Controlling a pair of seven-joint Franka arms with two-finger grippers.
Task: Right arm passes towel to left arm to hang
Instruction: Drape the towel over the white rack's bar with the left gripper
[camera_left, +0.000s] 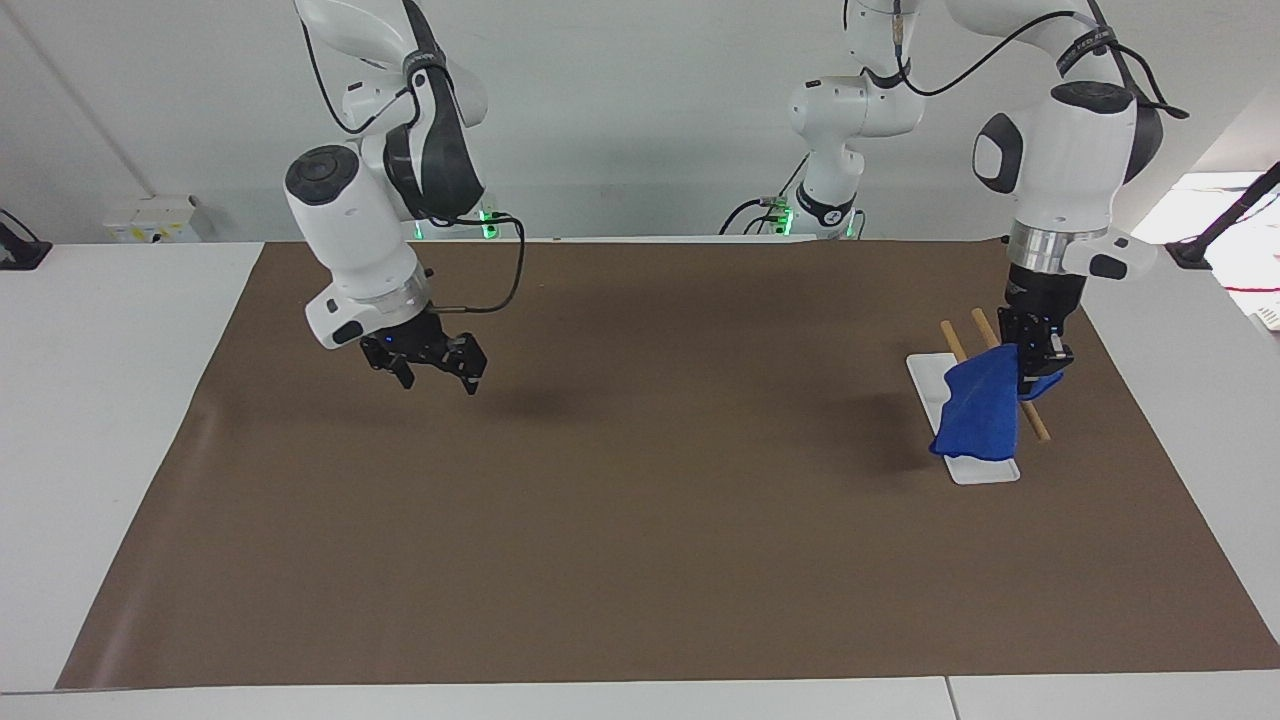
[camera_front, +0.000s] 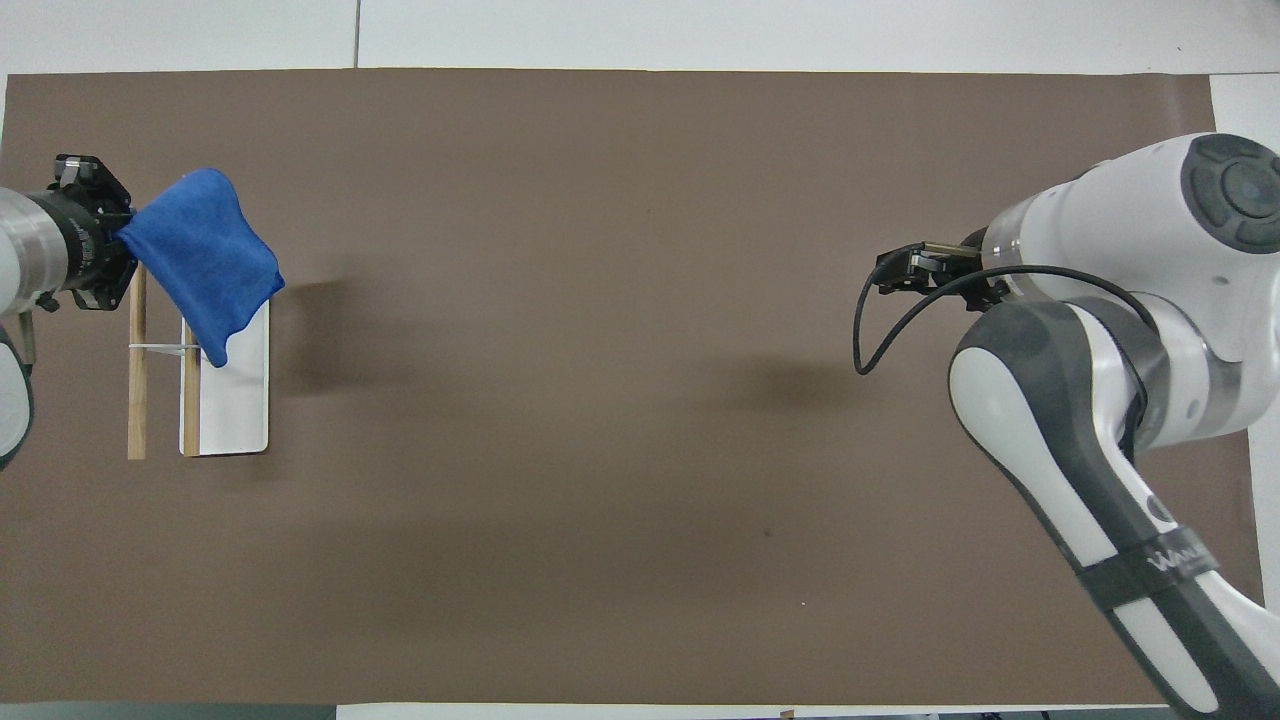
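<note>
Towel pinched by one corner in left gripper, hanging over white rack base and twin wooden rails at left arm's end. Right gripper moving away over bare mat, fingers spread, empty. Lower slowly, centre cloth across rails (drape evenly) before release.

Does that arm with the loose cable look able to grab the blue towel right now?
Probably not: the right pincer hangs open at its own end of the brown mat, while the left pincer holds the towel over the white rack.
</note>
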